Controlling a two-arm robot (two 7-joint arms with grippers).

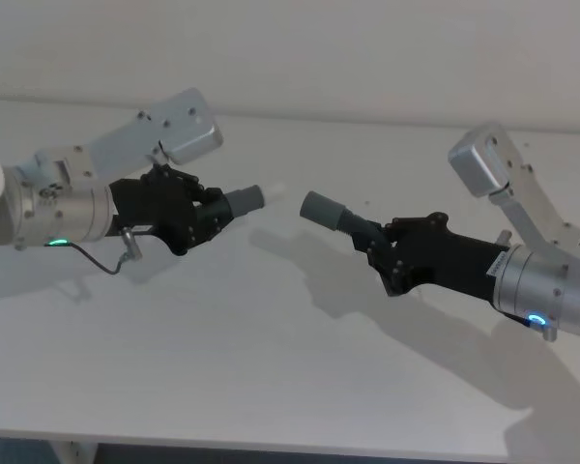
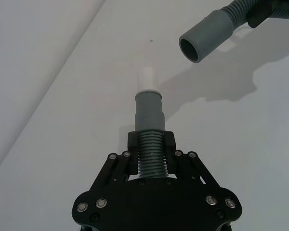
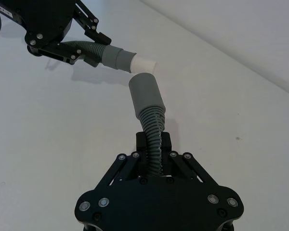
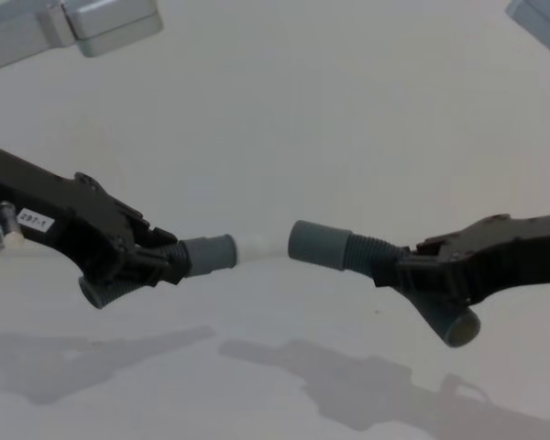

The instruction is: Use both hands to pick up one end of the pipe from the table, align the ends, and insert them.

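Both pipe pieces hang above the white table point(image 1: 271, 367). My left gripper point(image 1: 211, 215) is shut on the ribbed middle of the left pipe piece point(image 2: 149, 130), whose grey cuff ends in a narrow white tip point(image 4: 259, 246). My right gripper point(image 1: 375, 249) is shut on the ribbed part of the right pipe piece point(image 3: 151, 125), whose open grey cuff point(image 1: 321, 209) faces the white tip point(image 1: 274, 192). A small gap separates the two ends point(image 4: 277, 245). In the left wrist view the open cuff point(image 2: 202, 41) sits off to one side of the tip point(image 2: 147, 77).
The table's far edge meets a pale wall point(image 1: 367, 58). The grippers' shadows point(image 1: 348, 290) fall on the bare surface beneath the pipes.
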